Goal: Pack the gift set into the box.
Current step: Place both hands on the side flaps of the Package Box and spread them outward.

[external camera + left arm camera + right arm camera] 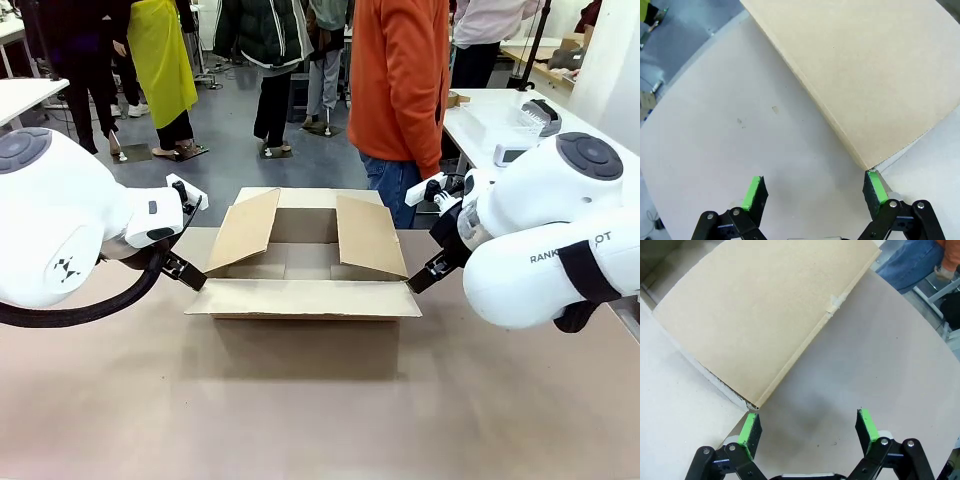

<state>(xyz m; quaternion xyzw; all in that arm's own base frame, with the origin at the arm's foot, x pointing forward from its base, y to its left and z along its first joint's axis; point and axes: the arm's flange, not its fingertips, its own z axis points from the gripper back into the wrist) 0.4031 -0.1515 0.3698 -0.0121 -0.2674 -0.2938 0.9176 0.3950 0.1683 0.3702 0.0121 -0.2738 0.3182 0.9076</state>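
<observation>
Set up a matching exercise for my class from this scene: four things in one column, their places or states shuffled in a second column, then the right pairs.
1. box
2. left gripper
3. right gripper
4. person in orange top

A. open, by the box's right near corner
B. standing at the far side of the table
C. open, by the box's left near corner
D. in the middle, flaps open

Pairs: 1-D, 2-C, 3-A, 4-B

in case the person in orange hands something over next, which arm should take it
Right, likely: the person in orange stands past the cardboard box's far right corner, nearer the open right gripper; the left gripper would cross the box.
</observation>
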